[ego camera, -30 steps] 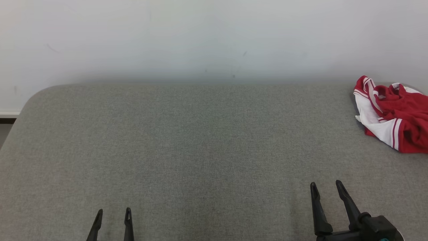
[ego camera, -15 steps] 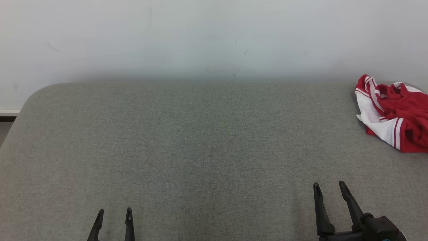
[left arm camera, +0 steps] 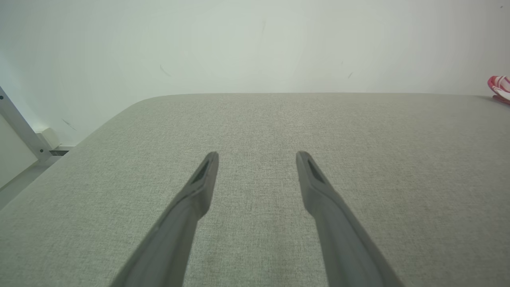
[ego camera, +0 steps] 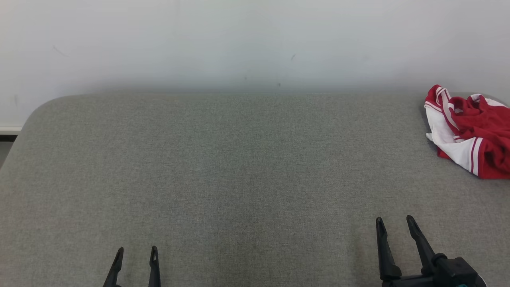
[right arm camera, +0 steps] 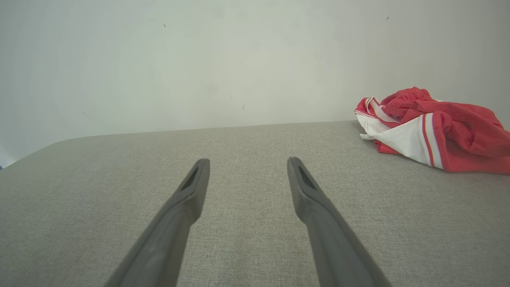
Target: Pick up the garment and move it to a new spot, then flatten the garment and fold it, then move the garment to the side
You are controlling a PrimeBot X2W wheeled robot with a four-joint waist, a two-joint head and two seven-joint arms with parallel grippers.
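Both jaws are hanging wide, empty, above counter (ego camera: 239, 159); jaws are starting to close, with both arms staying back from garment (ego camera: 478, 123).

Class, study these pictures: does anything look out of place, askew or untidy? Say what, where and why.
The red and white garment lies crumpled in a heap at the far right of the grey padded surface, partly cut off by the head view's edge, not flat or folded. Nothing looks spilled or damaged.
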